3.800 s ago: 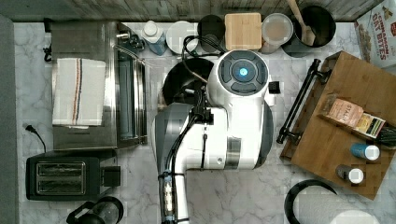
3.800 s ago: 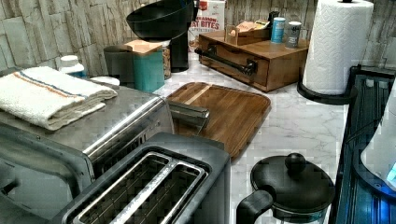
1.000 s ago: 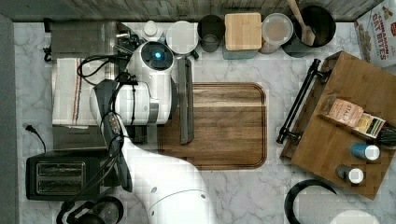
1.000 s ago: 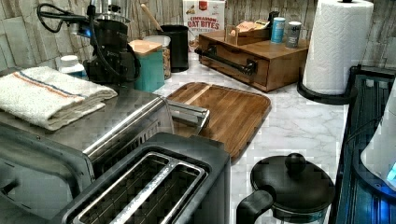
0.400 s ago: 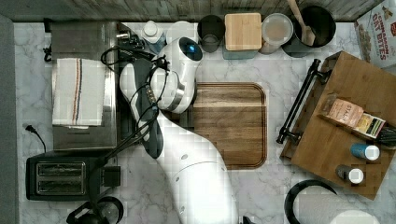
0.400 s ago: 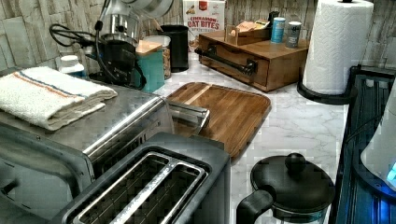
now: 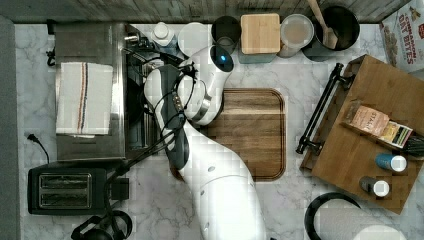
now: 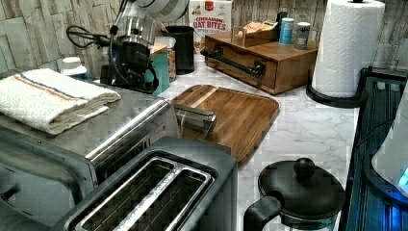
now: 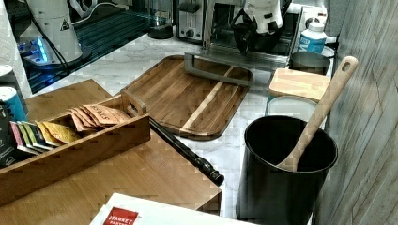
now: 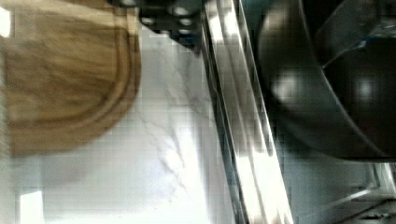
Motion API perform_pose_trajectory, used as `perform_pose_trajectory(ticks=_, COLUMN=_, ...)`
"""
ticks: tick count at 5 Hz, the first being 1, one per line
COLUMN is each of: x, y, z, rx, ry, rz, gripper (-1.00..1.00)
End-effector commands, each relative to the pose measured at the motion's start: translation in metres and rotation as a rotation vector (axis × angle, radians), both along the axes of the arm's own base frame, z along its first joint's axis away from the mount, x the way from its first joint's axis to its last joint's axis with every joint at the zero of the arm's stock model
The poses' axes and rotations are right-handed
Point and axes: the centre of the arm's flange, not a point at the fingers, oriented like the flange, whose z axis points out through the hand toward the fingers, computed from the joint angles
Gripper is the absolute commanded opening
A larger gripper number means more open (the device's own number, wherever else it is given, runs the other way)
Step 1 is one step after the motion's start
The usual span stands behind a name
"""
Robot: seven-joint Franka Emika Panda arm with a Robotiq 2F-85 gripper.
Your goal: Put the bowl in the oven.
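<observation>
The oven (image 7: pixel 85 50) is a steel box at the top view's left, its glass door (image 7: pixel 150 125) folded down flat over the counter. My gripper (image 9: pixel 257 33) reaches over that door towards the oven mouth. It is letting go of the black bowl (image 9: pixel 270 43), which is tilted at the opening. In the wrist view the bowl's glossy round side (image 10: pixel 317 93) is close up, just past the door's shiny metal edge (image 10: pixel 233 116). The arm partly hides the bowl from the top view.
A folded striped towel (image 7: pixel 82 97) lies on the oven. A wooden cutting board (image 7: pixel 250 135) lies under the door's front edge. A black toaster (image 7: pixel 65 190), a wooden tray (image 7: pixel 370 135), jars along the back wall and a pot with a wooden spoon (image 7: pixel 342 25) stand around.
The bowl was held high over the board 3.8 s ago and is now at the oven mouth. Over the last second the wrist head swung towards the top view's right.
</observation>
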Motion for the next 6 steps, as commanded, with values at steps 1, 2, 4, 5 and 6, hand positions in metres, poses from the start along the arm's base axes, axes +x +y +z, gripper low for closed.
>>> perform_pose_trajectory(ticks=1, x=-0.0081, y=-0.0368, z=0.1065, rx=-0.024, ry=-0.222, rz=-0.006, gripper=1.0)
perform_pose_trajectory(ticks=2, x=-0.0081, y=-0.0368, z=0.1065, rx=-0.024, ry=-0.222, rz=-0.006, gripper=1.0)
perform_pose_trajectory(ticks=4, x=-0.0081, y=-0.0368, z=0.1064, rx=-0.024, ry=-0.222, rz=-0.006, gripper=1.0)
perform_pose_trajectory(ticks=5, x=-0.0081, y=-0.0368, z=0.1064, rx=-0.024, ry=-0.222, rz=-0.006, gripper=1.0)
perform_pose_trajectory(ticks=6, x=-0.0081, y=-0.0369, z=0.1065, rx=-0.024, ry=-0.222, rz=-0.006, gripper=1.0)
